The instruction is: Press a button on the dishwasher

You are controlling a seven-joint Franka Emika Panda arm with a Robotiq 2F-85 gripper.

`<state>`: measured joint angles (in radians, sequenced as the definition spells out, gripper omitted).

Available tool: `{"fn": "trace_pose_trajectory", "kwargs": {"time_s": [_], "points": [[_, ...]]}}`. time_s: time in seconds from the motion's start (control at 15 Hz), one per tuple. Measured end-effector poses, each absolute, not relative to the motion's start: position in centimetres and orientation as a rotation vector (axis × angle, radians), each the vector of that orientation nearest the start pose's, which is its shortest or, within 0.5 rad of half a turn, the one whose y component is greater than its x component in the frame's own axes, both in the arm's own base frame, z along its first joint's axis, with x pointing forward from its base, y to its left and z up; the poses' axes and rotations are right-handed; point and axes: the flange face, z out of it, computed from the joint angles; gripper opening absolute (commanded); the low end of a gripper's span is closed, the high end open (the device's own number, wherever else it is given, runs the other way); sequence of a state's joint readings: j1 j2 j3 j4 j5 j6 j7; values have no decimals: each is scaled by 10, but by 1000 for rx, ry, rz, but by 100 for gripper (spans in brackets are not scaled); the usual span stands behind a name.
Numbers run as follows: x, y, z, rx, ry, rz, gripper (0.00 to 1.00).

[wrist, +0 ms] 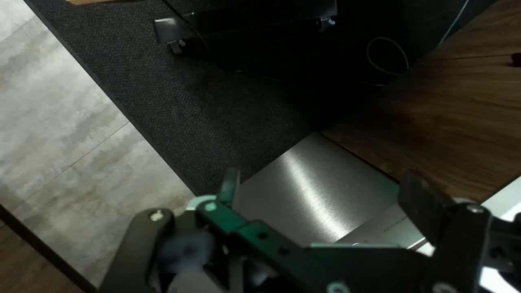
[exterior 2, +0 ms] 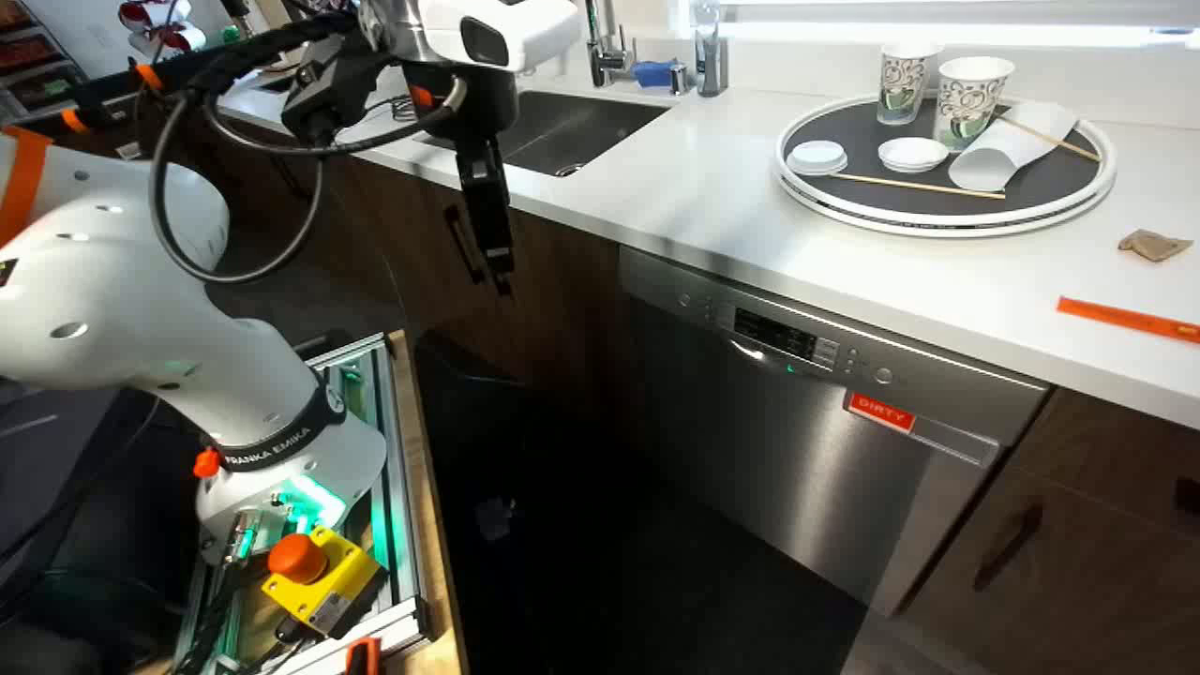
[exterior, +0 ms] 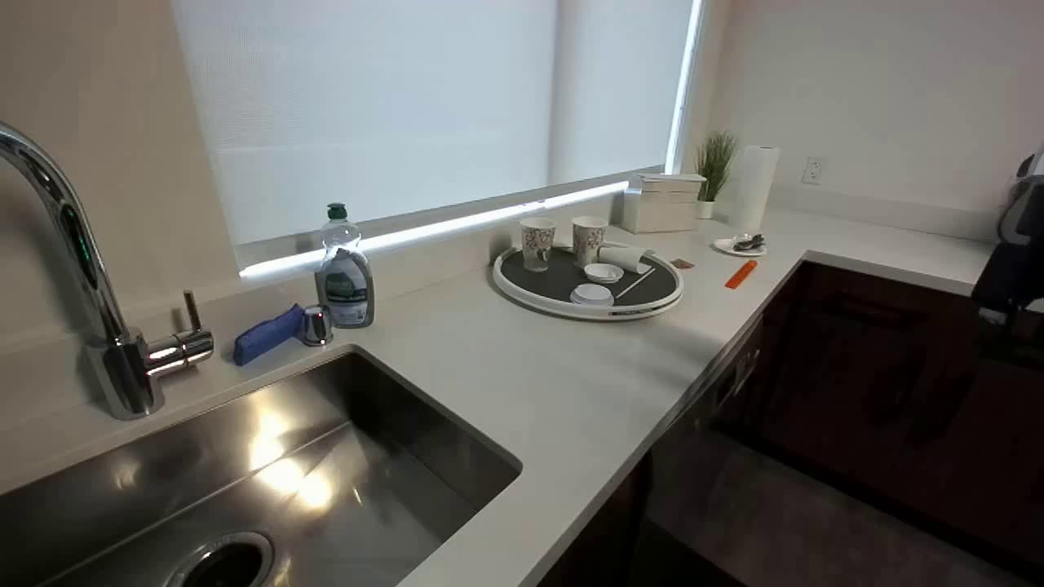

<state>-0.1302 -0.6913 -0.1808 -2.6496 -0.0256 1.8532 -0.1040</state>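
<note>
The dishwasher [exterior 2: 759, 450] has a flat brushed-steel front under the counter in an exterior view. Its top control panel carries a dark display [exterior 2: 773, 333], a round button at the left [exterior 2: 684, 300] and a round button at the right [exterior 2: 883, 375]. A red DIRTY label [exterior 2: 879, 411] is on it. My gripper [exterior 2: 502, 272] points down, apart from the dishwasher and to its left there. In the wrist view my gripper [wrist: 321, 189] has its two fingers wide apart with nothing between them. The dishwasher front [wrist: 309, 191] shows beyond them; most of its panel is hidden behind the gripper.
The counter edge [exterior 2: 712, 258] juts above the dishwasher. A round tray [exterior 2: 937, 221] with cups and lids and an orange strip [exterior 2: 1130, 321] lie on the counter. A sink [exterior 2: 581, 117] is behind the arm. Dark brown cabinets [exterior 2: 1078, 525] flank the dishwasher. A loose cable [exterior 2: 281, 272] hangs from the arm.
</note>
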Motion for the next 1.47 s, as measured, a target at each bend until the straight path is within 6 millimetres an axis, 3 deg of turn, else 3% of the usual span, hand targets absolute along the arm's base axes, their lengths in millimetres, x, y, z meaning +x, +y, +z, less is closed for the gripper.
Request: {"fn": "trace_pose_trajectory", "kwargs": {"time_s": [0.73,1.47], "points": [[318,-102,433,-3023,244,108,100],[378,-96,333,-3096,205,-238,100]]}}
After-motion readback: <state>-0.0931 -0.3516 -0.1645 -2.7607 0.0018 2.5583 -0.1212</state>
